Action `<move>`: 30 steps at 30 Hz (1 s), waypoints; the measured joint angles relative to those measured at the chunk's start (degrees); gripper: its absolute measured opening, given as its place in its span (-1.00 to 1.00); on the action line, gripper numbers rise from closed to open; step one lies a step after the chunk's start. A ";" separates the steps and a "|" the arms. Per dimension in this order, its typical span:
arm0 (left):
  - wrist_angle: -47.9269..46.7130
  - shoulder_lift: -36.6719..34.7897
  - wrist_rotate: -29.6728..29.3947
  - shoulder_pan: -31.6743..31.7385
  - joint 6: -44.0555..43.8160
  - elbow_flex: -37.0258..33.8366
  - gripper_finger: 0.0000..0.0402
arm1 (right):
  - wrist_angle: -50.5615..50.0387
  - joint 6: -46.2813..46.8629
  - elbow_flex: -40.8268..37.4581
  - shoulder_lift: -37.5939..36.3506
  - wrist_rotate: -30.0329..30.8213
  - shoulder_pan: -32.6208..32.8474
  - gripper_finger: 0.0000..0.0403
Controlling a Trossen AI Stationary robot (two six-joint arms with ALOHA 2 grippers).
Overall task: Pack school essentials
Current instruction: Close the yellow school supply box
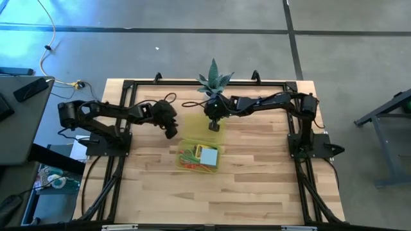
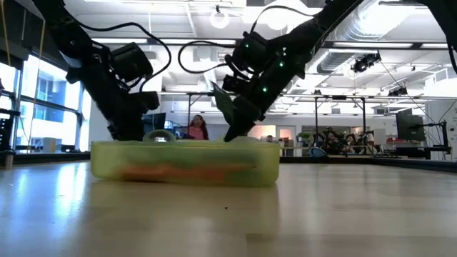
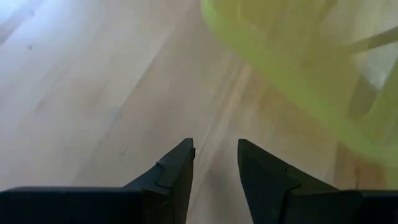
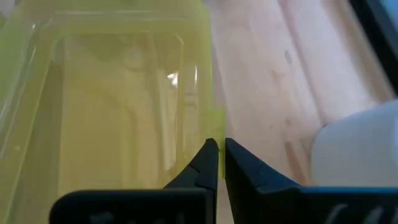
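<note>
Yellow-green case [image 1: 201,156] mid-table, stationery [image 1: 196,158] already inside | right gripper [image 4: 220,163] pinching the lid's [image 4: 124,93] edge tab, fingers nearly shut | left gripper [image 3: 216,165] beside the case, narrow gap, holding nothing | tip: swing the lid slowly so it doesn't slip.

The left arm reaches in from the left edge of the surface, elbow bent, its wrist angled toward the middle. The left gripper [image 1: 171,130] hangs above the surface with its fingers [image 3: 176,167] parted, a clear gap between them, nothing held.

The right arm stretches from the right edge along the far edge toward the centre. The right gripper [image 1: 214,124] points downward, its fingers [image 4: 204,163] drawn nearly together, only a narrow slit between the tips.
</note>
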 joint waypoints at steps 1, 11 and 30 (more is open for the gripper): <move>0.89 0.00 0.71 0.41 -0.63 0.02 -0.43 | 0.10 -0.61 0.28 -0.04 0.72 0.40 -0.96; 3.43 0.04 3.30 4.81 -2.55 0.04 -0.43 | -8.78 -4.49 7.88 -0.03 8.46 4.38 -0.96; 14.93 8.87 25.56 13.73 1.94 0.04 -0.43 | -13.89 -6.98 13.28 -0.02 11.49 7.55 -0.96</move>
